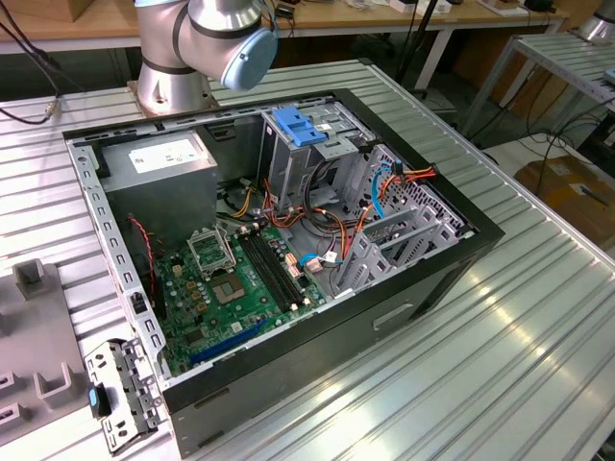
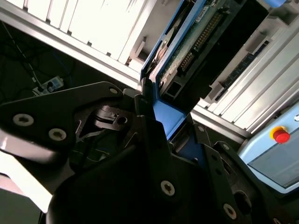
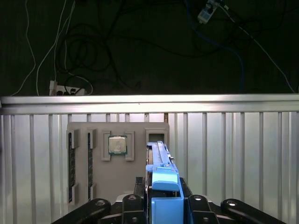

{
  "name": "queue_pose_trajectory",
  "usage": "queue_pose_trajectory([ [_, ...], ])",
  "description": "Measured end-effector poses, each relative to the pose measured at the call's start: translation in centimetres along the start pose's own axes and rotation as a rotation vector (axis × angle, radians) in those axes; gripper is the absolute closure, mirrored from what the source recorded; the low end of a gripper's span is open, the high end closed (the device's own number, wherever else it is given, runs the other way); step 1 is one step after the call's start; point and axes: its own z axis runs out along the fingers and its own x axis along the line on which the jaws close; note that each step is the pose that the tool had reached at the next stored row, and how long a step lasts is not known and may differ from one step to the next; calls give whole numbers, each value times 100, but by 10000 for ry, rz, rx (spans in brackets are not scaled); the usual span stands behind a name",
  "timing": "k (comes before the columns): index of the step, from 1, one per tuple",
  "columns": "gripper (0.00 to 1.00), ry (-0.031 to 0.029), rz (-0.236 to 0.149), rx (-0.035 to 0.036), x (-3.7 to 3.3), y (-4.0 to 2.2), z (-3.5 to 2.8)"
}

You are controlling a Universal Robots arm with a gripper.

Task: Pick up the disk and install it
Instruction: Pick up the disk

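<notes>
Ribbed metal table [image 3: 233, 163] lies below while my gripper [image 3: 163, 210] is clamped on the disk [image 3: 161, 163], picked up edge-on but not yet installed in the open computer case [image 1: 288, 384] at the exterior view's centre.

Disk [image 3: 161, 161]: bright blue rails, with a greenish board face in the second wrist view; gripper [image 3: 163, 203] black throughout. Table [image 1: 538, 317]: silver, ribbed in parallel lines; case [image 1: 423, 288] black outside and grey metal within, holding a green motherboard [image 1: 231, 279], a blue latch [image 1: 303, 130], and orange, red and blue cables [image 1: 415, 177]. Arm [image 1: 192, 38] silver with a pale blue cap; tray [image 3: 117, 172] plain grey, carrying a silver chip [image 3: 117, 144] edged green; button [image 2: 281, 135] red on a yellow ring, against a pale blue box [image 2: 275, 158].
</notes>
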Motion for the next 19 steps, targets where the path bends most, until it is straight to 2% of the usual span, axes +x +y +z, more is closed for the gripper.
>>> queue_pose_trajectory([
  [3,63,49,-1,2,1,0,-38],
  [11,63,92,-1,1,1,-1,-132],
  [19,63,267,-2,5,2,-2,-273],
])
